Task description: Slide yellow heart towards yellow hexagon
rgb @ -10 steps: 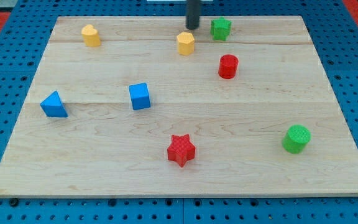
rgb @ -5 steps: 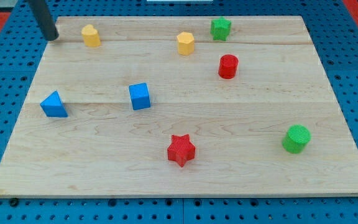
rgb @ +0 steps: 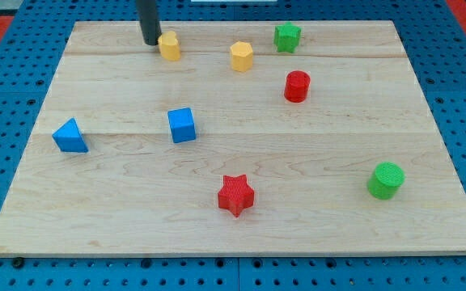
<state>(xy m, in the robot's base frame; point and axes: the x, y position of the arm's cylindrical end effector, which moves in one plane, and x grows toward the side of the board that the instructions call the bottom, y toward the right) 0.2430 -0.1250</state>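
The yellow heart (rgb: pixel 169 46) sits near the view's top, left of centre, on the wooden board (rgb: pixel 233 202). My tip (rgb: pixel 150 40) is right against the heart's left side. The yellow hexagon (rgb: pixel 242 56) lies to the heart's right, with a gap of about one and a half block widths between them.
A green star (rgb: pixel 287 36) is right of the hexagon and a red cylinder (rgb: pixel 297 86) below it. A blue cube (rgb: pixel 182 124) and a blue triangle (rgb: pixel 70 136) lie at the left. A red star (rgb: pixel 235 195) sits at the bottom centre, a green cylinder (rgb: pixel 386 179) at the right.
My tip swung from near the hexagon to the board's far left, then came right against the yellow heart. The heart has slid right, closer to the hexagon.
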